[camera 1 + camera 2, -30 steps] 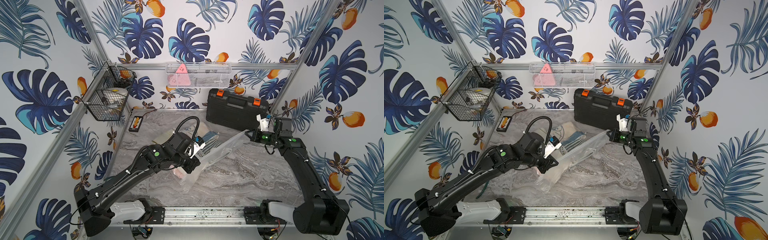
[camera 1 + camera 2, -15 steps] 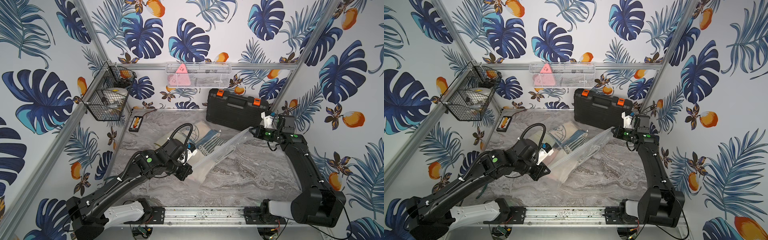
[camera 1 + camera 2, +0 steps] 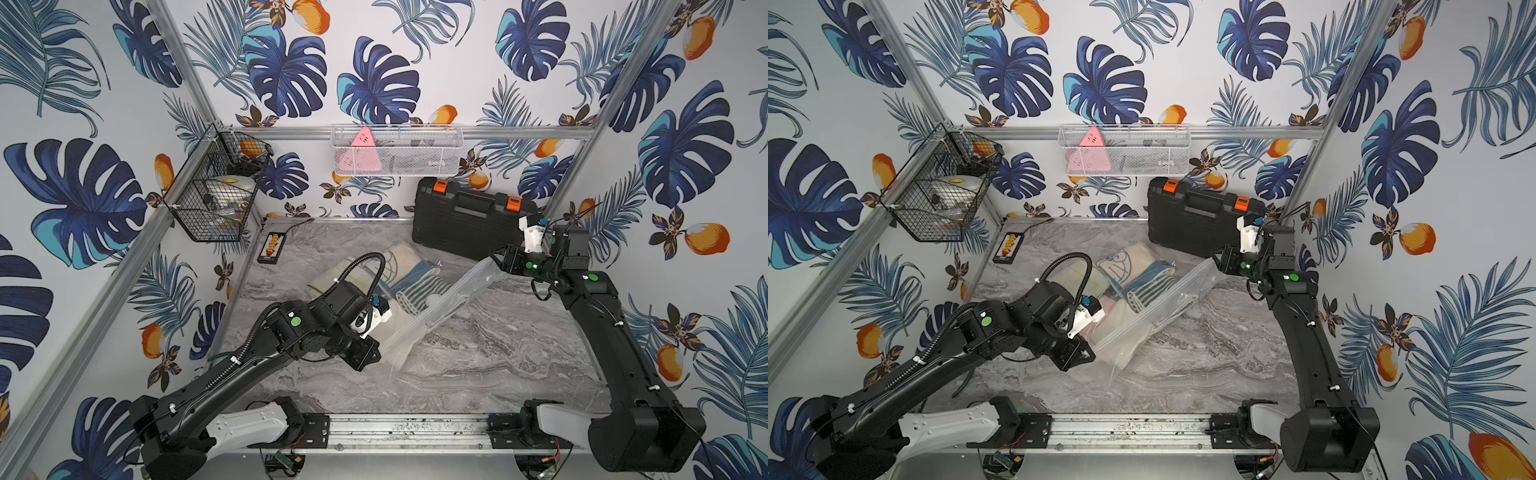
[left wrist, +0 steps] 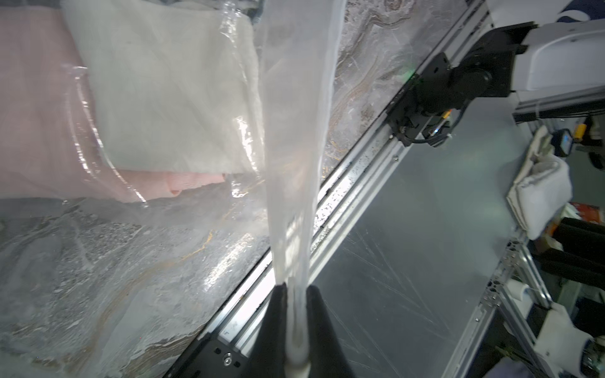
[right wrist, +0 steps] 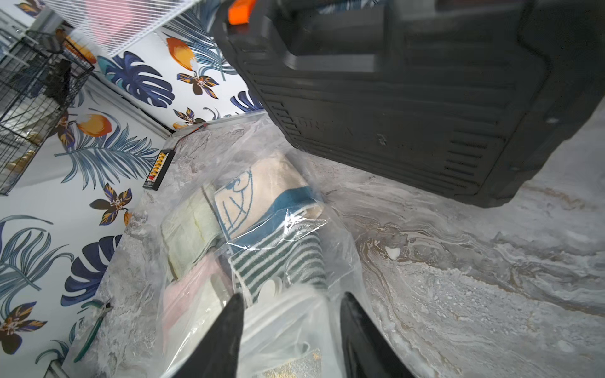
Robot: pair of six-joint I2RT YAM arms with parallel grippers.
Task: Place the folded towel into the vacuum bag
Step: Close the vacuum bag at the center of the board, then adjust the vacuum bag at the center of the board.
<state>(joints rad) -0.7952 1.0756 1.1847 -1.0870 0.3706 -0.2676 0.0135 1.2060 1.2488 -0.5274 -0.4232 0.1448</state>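
The clear vacuum bag (image 3: 453, 299) (image 3: 1177, 297) lies slantwise across the marble table, its upper edge held off the surface. Several folded towels sit inside it: a teal striped towel (image 5: 278, 261), a cream towel with blue lines (image 5: 262, 183), and a pink towel (image 4: 32, 131) under a white towel (image 4: 163, 98). The round white valve cap (image 5: 270, 289) shows by the striped towel. My left gripper (image 4: 296, 288) (image 3: 370, 358) is shut on the bag's edge near the front. My right gripper (image 5: 289, 297) (image 3: 496, 259) is open, with the bag's far corner loose between its jaws.
A black tool case (image 3: 465, 224) stands at the back right, close behind my right gripper. A black wire basket (image 3: 216, 195) and a white mesh basket (image 3: 395, 151) hang on the walls. A small bead holder (image 3: 272, 247) and green pliers (image 5: 95, 324) lie at the left. The front rail (image 3: 407, 428) borders the table.
My right gripper has gone from shut on the bag's corner to open. My left arm has drawn toward the front left, pulling the bag's edge with it.
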